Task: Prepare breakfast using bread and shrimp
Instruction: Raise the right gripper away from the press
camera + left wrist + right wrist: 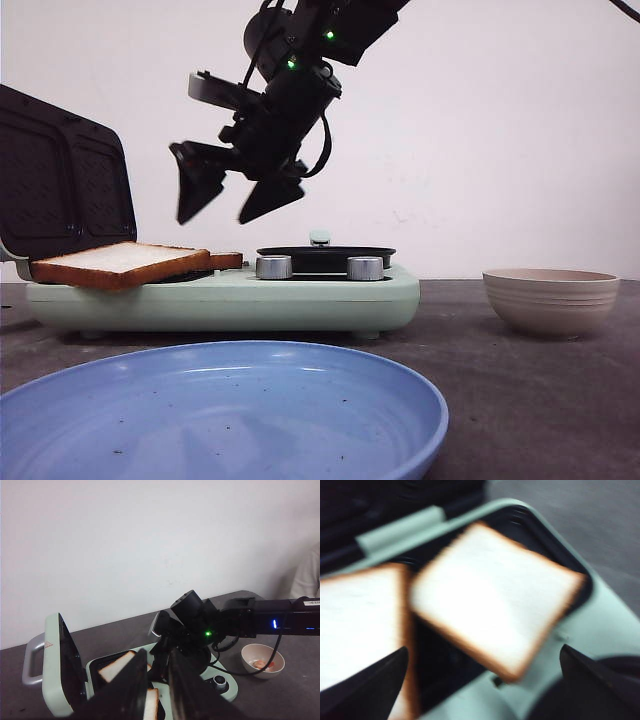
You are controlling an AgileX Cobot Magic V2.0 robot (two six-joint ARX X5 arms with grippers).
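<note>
Front view: the bread (120, 262) was seen laid on the open grill (230, 295), the right claw (238, 200) held open and empty above it. The shrimp (260, 664) were left in the bowl (248, 656), judged yet to be added. The left claw (155, 690) was seen slightly parted, empty.

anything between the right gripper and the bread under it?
Nothing. In the front view the right gripper hangs open above the bread, only bare wall between. The right wrist view shows both slices unobstructed.
</note>
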